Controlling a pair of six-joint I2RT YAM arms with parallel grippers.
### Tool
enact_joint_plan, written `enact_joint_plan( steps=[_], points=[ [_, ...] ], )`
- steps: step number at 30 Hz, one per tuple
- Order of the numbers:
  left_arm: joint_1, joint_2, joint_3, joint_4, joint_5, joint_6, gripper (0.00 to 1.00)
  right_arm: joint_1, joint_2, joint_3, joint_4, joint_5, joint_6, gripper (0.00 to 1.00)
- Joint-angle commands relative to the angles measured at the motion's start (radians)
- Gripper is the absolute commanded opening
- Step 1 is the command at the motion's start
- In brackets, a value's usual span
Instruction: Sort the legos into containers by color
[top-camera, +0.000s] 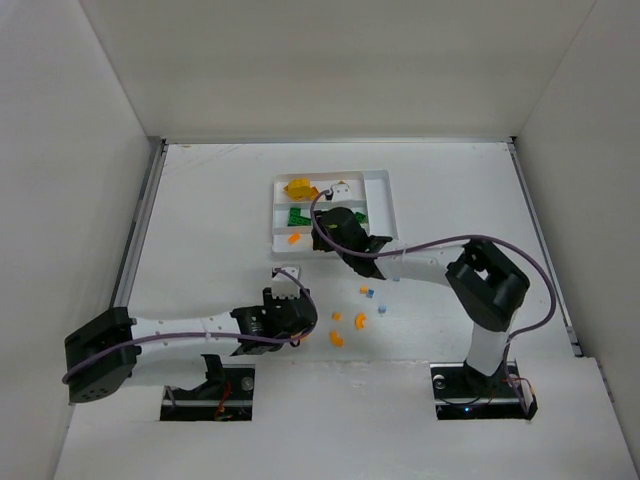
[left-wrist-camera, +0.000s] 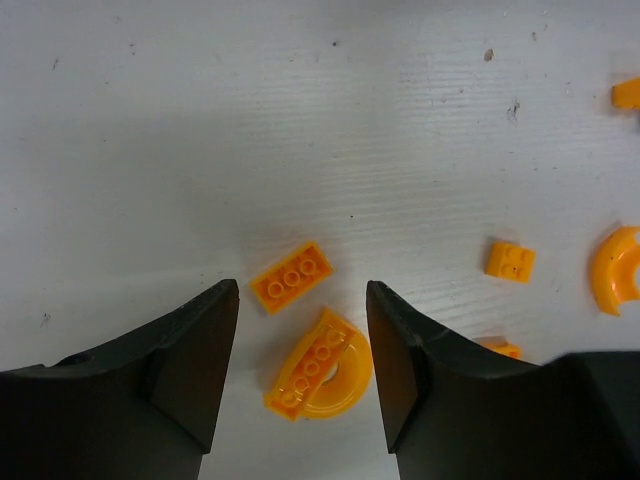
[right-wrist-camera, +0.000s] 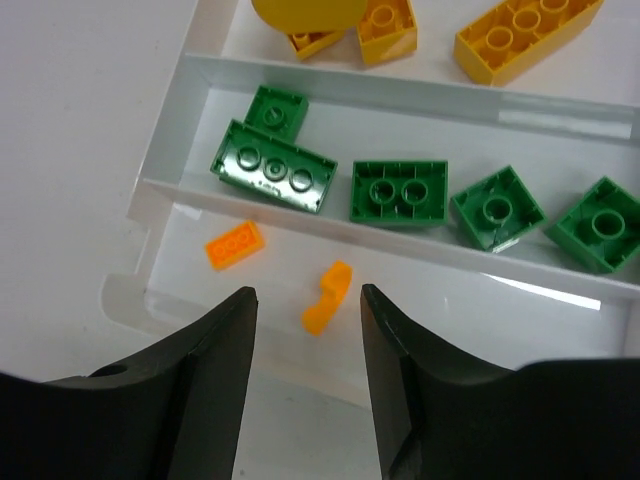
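My left gripper (left-wrist-camera: 301, 290) hangs open low over the table. An orange half-round lego (left-wrist-camera: 320, 365) lies between its fingers, touching neither, and a flat orange brick (left-wrist-camera: 291, 277) lies just beyond the tips. My right gripper (right-wrist-camera: 308, 292) is open over the near slot of the white tray (right-wrist-camera: 165, 120). An orange curved bit (right-wrist-camera: 327, 297) sits free below its jaws in that slot, beside a flat orange brick (right-wrist-camera: 235, 245). Green bricks (right-wrist-camera: 398, 190) fill the middle slot and yellow blocks (right-wrist-camera: 525, 25) the far one. In the top view the tray (top-camera: 383, 190) is at the back centre.
Loose orange pieces (top-camera: 360, 320) and small pale blue pieces (top-camera: 368, 294) lie on the table between the arms. More orange bits, a small square one (left-wrist-camera: 510, 260) and a curved one (left-wrist-camera: 615, 270), lie to the right of my left gripper. White walls enclose the table.
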Motion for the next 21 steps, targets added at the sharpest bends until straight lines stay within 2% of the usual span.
enact_joint_plan(
  steps=[1, 14, 16, 18, 21],
  points=[
    [-0.027, 0.031, 0.053, -0.018, -0.109, -0.037, 0.52, 0.030, -0.100, -0.066, 0.053, 0.006, 0.020, 0.52],
    [-0.040, 0.165, 0.067, -0.018, -0.141, -0.058, 0.46, 0.057, -0.310, -0.363, 0.118, 0.017, 0.181, 0.52],
    [-0.035, 0.180, 0.067, -0.012, -0.141, -0.063, 0.42, 0.071, -0.343, -0.405, 0.116, 0.023, 0.199, 0.52],
    [-0.037, 0.182, 0.070, -0.012, -0.141, -0.058, 0.34, 0.079, -0.375, -0.449, 0.107, 0.043, 0.225, 0.52],
    [-0.034, 0.167, 0.058, -0.008, -0.147, -0.057, 0.21, 0.079, -0.424, -0.515, 0.063, 0.071, 0.264, 0.42]
  ],
)
